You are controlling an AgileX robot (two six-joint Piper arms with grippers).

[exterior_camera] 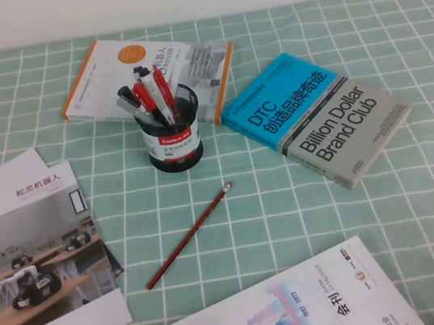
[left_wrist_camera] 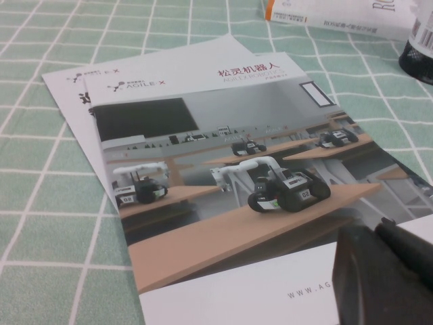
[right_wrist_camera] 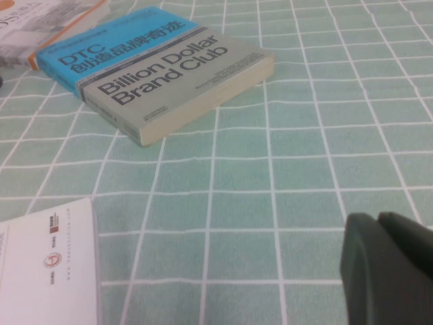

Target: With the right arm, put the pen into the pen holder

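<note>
1. the pen (exterior_camera: 128, 104) is seen in the pen holder (exterior_camera: 173, 140), upper centre of the high view; placing is judged done.
2. the right gripper (right_wrist_camera: 389, 267) is held low over the cloth (right_wrist_camera: 270, 169), the left gripper (left_wrist_camera: 385, 271) over a brochure (left_wrist_camera: 223, 169); both are shut and empty.
3. only parking is judged left.

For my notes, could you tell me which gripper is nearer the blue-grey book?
Right: the right gripper faces the book across bare cloth; the left gripper hangs over the brochure.

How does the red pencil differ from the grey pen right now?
The red pencil lies flat on the cloth, alone; the grey pen stands tilted in the pen holder. The pencil is red with an eraser tip; the pen is grey. Both are slim. The left hand is over the brochure, the right hand over cloth near the blue book.
</note>
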